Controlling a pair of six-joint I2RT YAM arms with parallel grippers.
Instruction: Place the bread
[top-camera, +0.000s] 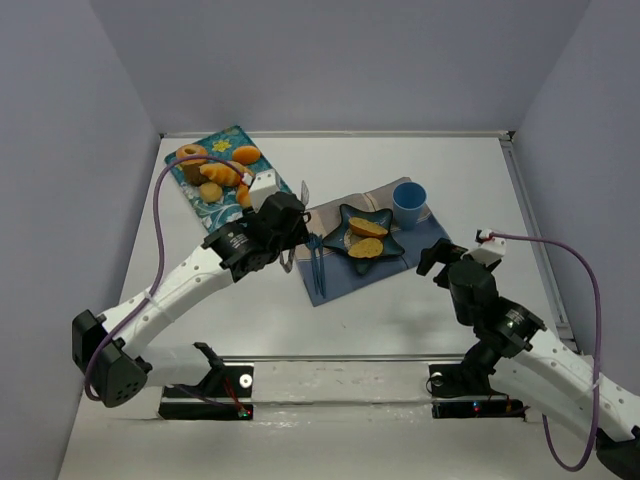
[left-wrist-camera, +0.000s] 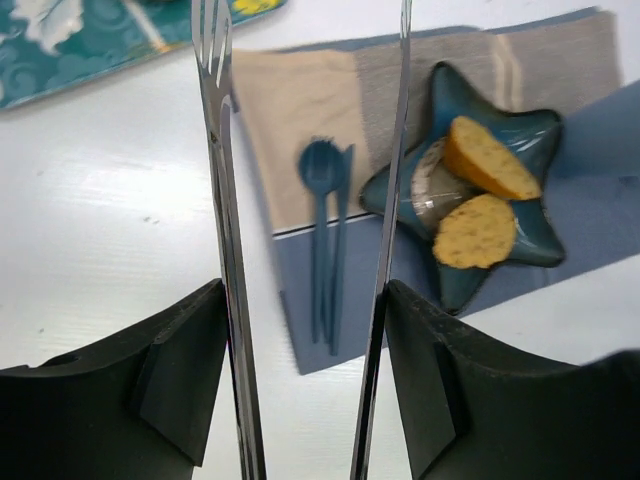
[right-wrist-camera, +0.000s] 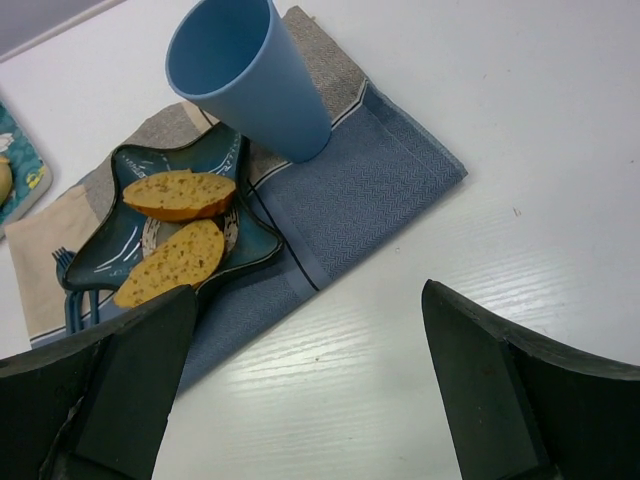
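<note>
Two bread slices (top-camera: 367, 237) lie in a dark teal star-shaped plate (top-camera: 345, 215) on a blue-and-beige cloth (top-camera: 340, 275). My left gripper (top-camera: 290, 228) is part open on metal tongs (top-camera: 304, 192). In the left wrist view the tong arms (left-wrist-camera: 225, 200) stand apart and empty between my fingers (left-wrist-camera: 180, 370), left of the plate (left-wrist-camera: 548, 245) and its slices (left-wrist-camera: 476, 232). My right gripper (top-camera: 438, 256) is open and empty, near the cloth's right corner. The right wrist view shows both slices (right-wrist-camera: 172, 262) in the plate (right-wrist-camera: 120, 240).
A blue cup (top-camera: 409, 203) stands on the cloth behind the plate; it also shows in the right wrist view (right-wrist-camera: 250, 75). A teal tray (top-camera: 190, 185) with several pastries sits at the back left. Blue cutlery (left-wrist-camera: 325, 235) lies on the cloth left of the plate.
</note>
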